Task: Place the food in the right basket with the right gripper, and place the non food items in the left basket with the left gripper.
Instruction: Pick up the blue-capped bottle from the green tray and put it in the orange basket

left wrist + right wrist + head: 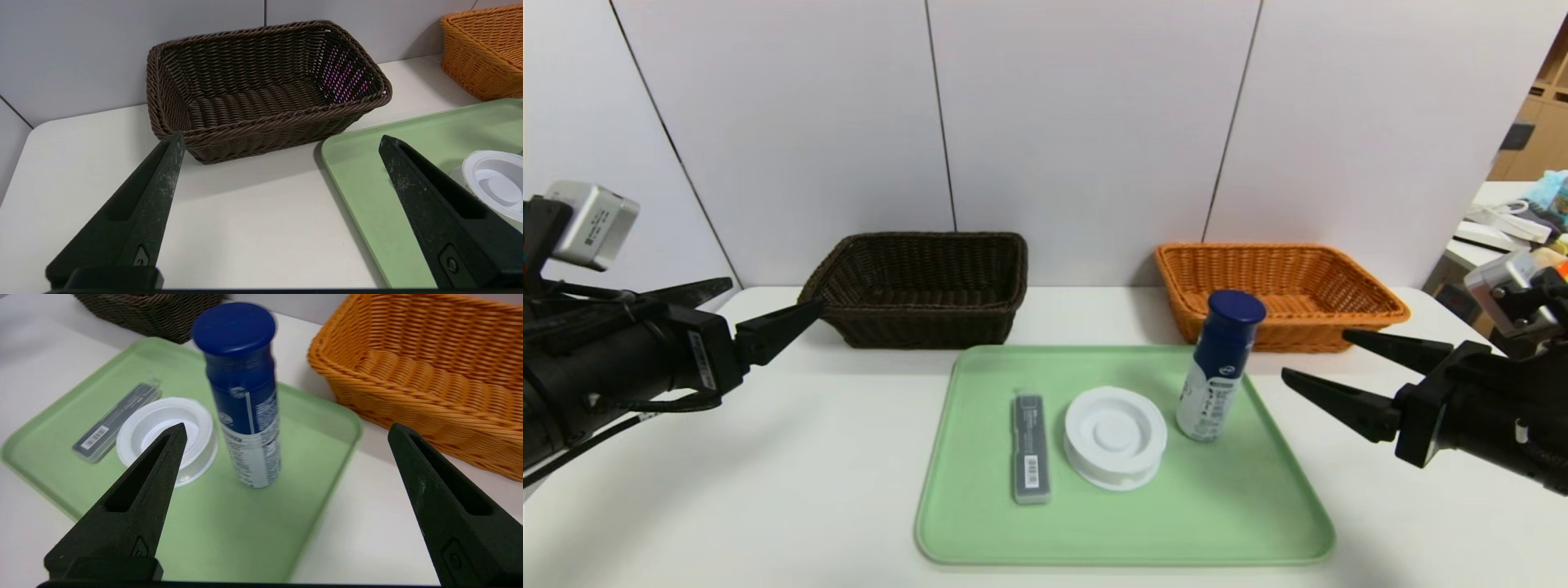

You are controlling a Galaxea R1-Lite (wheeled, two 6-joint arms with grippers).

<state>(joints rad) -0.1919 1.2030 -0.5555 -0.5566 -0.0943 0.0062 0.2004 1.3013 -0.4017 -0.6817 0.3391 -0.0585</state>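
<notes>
At the far left the left hand [768, 314] hangs above the white worktop [768, 474], its two pointed black fingers [151, 196] spread wide and holding nothing, aimed roughly level toward the dark brown wicker basket [920, 287], which stands at the back of the worktop near the wall. In front of it and a little to the right lies a pale green tray [1176, 523]. On the tray, from left to right, lie a slim grey case with a barcode label [1030, 447], a flat round white container with concentric rings [1115, 437] just beside it, and then the upright bottle with a navy cap and a white printed lower body [1218, 367]. Behind the tray's right corner sits the orange wicker basket [1278, 292]. At the far right the right hand [1319, 363] hovers beside the tray, fingers [135, 498] apart and empty, pointing toward the bottle but apart from it.
</notes>
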